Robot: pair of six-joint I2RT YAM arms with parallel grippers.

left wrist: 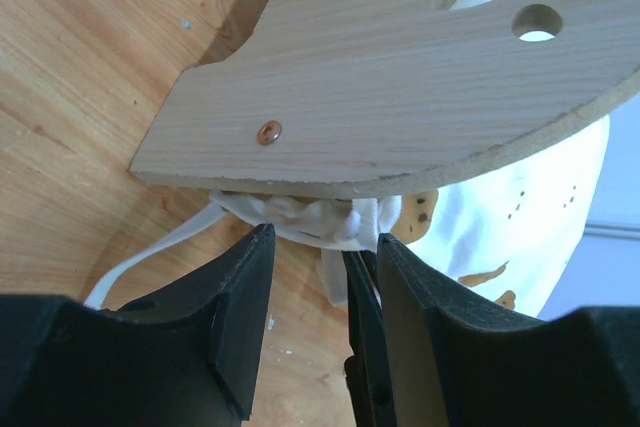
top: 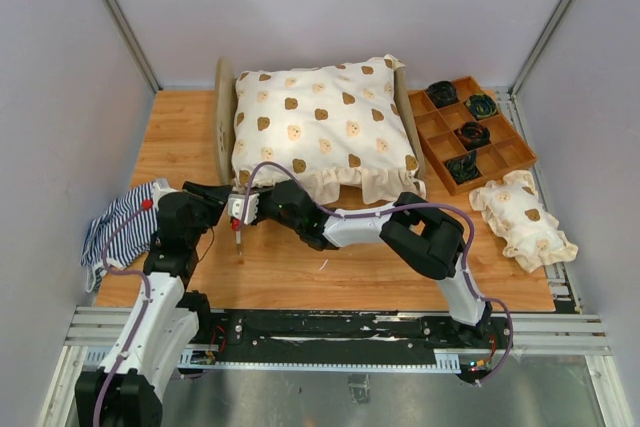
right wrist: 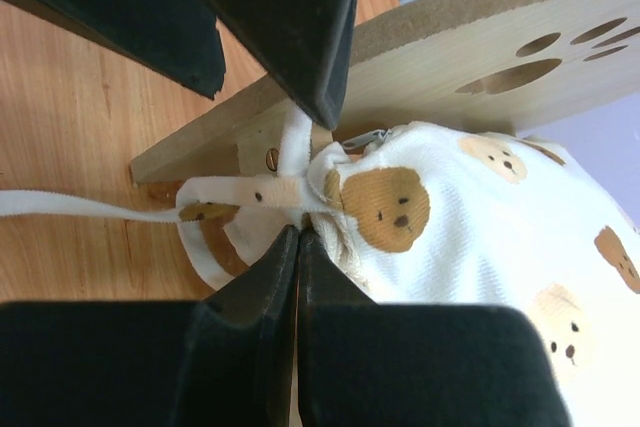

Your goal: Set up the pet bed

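Left fingers (left wrist: 235,297) half open astride tie (left wrist: 300,215) under headboard (left wrist: 400,77). Right fingers (right wrist: 250,317) shut, tips touching tie. Bed (top: 225,127) at 12 o'clock.

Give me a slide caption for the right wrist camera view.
Shut right gripper tips meet the cream bear-print cushion's knotted tie at the light plywood pet bed's paw-cutout headboard.

Worktop (top: 370,272) stock:
- one pet bed (top: 224,117)
- one large bear-print cushion (top: 320,127)
- one small bear-print pillow (top: 525,219)
- one striped cloth (top: 115,229)
- one brown compartment tray (top: 512,154)
- four dark items (top: 472,134) in separate tray compartments
- two claws: left claw (left wrist: 325,237) and right claw (right wrist: 298,244)
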